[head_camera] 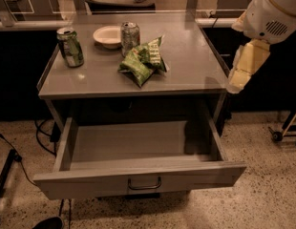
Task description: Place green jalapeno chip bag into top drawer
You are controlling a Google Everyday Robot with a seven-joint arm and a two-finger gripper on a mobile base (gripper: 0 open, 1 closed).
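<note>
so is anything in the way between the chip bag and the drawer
Nothing visible. The green jalapeno chip bag lies on the tabletop, and the top drawer stands open below it. The silver can is behind the bag, off that path. The claw hangs beside the table's right edge.

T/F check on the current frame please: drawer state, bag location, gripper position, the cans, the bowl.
1. The top drawer stands open. True.
2. The green jalapeno chip bag lies inside the drawer. False: it lies on the table top, just in front of the silver can.
3. The gripper hangs off the table's right edge, apart from the bag. True.
4. The green-and-white soda can is tipped on its side. False: it stands upright near the left edge of the table top.
5. A white bowl sits toward the back of the table top, left of the silver can. True.
</note>
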